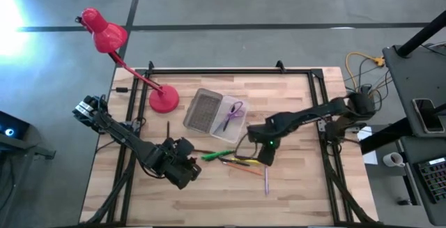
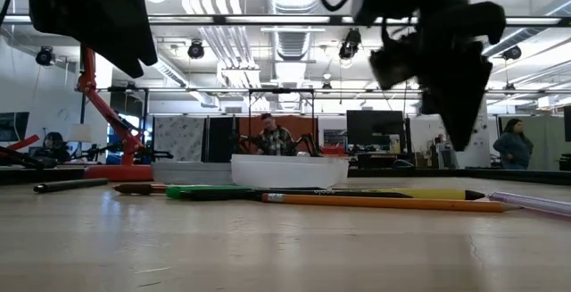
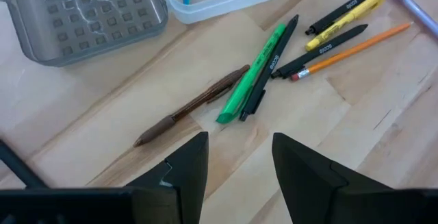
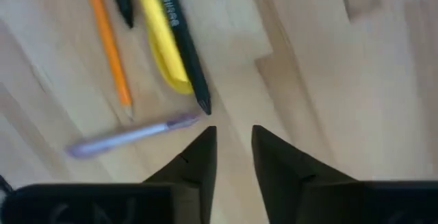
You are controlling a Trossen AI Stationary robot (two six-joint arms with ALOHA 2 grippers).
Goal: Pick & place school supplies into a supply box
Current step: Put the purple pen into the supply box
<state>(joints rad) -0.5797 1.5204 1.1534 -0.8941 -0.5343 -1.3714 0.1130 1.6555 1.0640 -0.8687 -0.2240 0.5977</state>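
Note:
The supply box lies open at the table's far middle: a grey ribbed half (image 1: 203, 109) and a clear half (image 1: 232, 120) that holds the purple-handled scissors (image 1: 233, 113). A green marker (image 3: 256, 73), a brown pen (image 3: 191, 107), black pens (image 3: 321, 49), a yellow marker (image 3: 345, 18), an orange pencil (image 3: 356, 46) and a purple pen (image 4: 130, 136) lie flat on the wood between the arms. My left gripper (image 3: 236, 148) is open and empty, above the table near the green marker's and brown pen's ends. My right gripper (image 4: 233, 138) is narrowly open and empty, above the black pen's tip (image 4: 204, 106) and the purple pen.
A red desk lamp (image 1: 164, 99) stands at the far left, its arm reaching past the table's corner. A single dark pencil (image 1: 167, 127) lies left of the box. Black frame rails (image 1: 230, 70) edge the table. People and desks show in the room beyond in the low view.

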